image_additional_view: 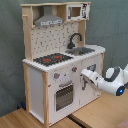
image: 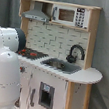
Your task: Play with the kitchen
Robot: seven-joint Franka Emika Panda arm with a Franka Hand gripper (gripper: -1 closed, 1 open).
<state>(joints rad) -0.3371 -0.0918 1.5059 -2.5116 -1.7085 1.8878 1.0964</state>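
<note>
Your toy kitchen (image_additional_view: 60, 65) stands on the wooden floor (image_additional_view: 95, 115) before a grey curtain. In the second exterior view, the white arm reaches toward the kitchen's front; its tool (image_additional_view: 83, 75) sits in front of the right-hand cabinet door, right of the knobs (image_additional_view: 56, 76). You cannot tell whether the tool is spread or closed.

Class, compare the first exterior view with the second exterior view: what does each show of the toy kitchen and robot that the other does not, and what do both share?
Only the first exterior view shows the arm's bulky white base links up close, hiding the oven.

Only the second exterior view shows the white oven door, two knobs and the gripper at the kitchen's front.

Both show the pale wood toy kitchen, black stovetop, black faucet, grey hood and microwave.
</note>
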